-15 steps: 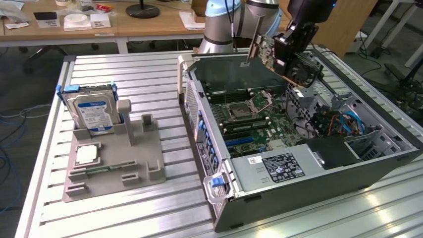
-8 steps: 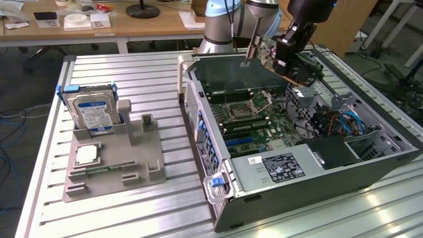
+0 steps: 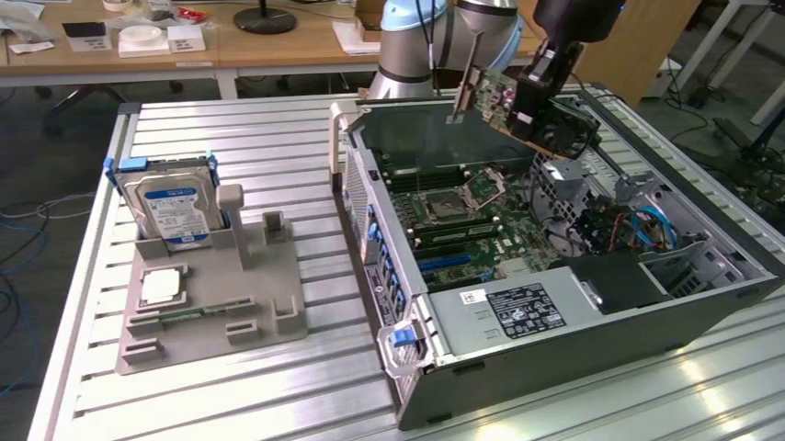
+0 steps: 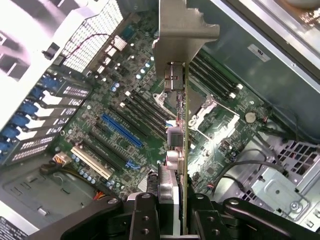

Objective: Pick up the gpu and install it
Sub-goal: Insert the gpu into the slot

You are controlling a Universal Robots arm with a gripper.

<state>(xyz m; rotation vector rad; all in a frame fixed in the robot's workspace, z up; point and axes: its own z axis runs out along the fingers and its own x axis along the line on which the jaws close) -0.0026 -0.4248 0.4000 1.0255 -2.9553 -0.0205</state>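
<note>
The arm [image 3: 405, 55] is a fat round tube, shiny grey with a light blue band. Near the wrist it is black. The gripper [image 4: 172, 202] is black too, with two flat fingers [image 4: 145, 215] that have little round screw holes in them.

What I can't make out from here

In the wrist view I get the gpu [image 4: 183, 145] edge-on only, so neither face shows. Its silver bracket [image 4: 182, 30] runs off the picture's edge, part of the card is buried between the gripper [image 4: 172, 212] fingers [image 4: 145, 215], and it covers a strip of the motherboard [image 4: 125, 125] behind it. In the exterior view the arm [image 3: 424, 37] is cut off at the upper edge. The print on the power supply label [image 3: 521, 310] is too small for me to read, and the hard drive [image 3: 172, 207] has its lower end hidden in the grey holder [image 3: 215, 312].
</note>
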